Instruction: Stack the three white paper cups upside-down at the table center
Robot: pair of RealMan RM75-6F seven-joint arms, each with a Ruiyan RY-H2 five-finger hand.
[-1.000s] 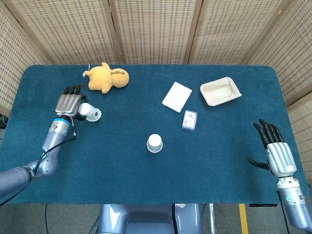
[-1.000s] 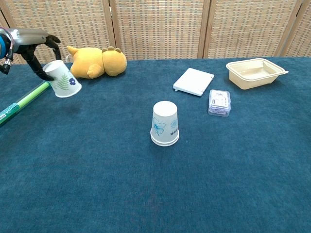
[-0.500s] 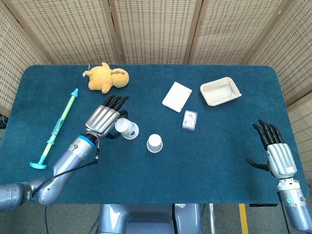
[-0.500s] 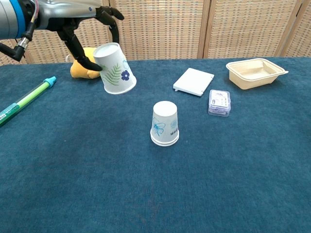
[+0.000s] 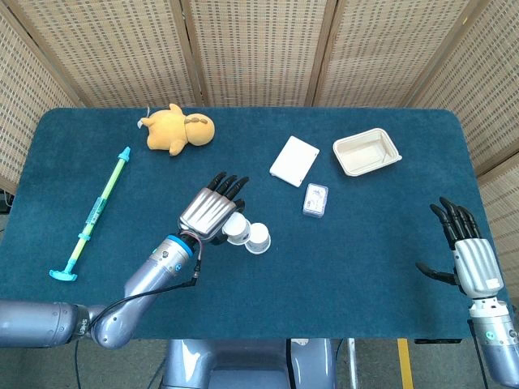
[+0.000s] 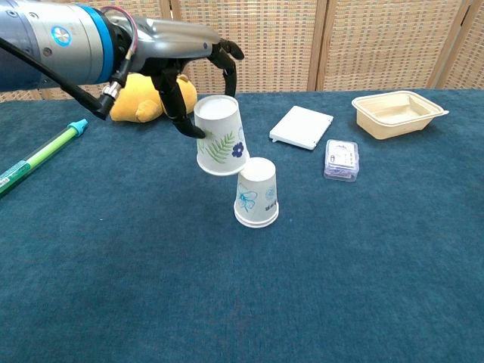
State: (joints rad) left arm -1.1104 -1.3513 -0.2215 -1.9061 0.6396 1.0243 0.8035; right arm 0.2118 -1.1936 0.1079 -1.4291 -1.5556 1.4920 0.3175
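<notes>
1. Holding one paper cup upside-down in our left hand, we have it in the air just beside and a little above the second cup, which stands mouth-down near the middle of the tabletop.
2. Our left hand has its fingers wrapped round the cup's side wall, thumb on the near side. Our right hand hangs at the tabletop's right edge with fingers spread and nothing in it.
3. We see only two cups in either view; where the third is, we cannot tell.
4. We judge these cups very light and thin-walled. A hard squeeze would crumple one, and a nudge would slide or tip the standing cup. The mid-wall grip we have looks right: the mouth rim stays free to slip over the other cup.
5. The held cup's long axis runs close to vertical, leaning slightly, closed base up and open mouth down. The standing cup's axis is upright, base up.
6. Next, we think, the held cup needs centring over the standing cup's base, then lowering straight down.
</notes>
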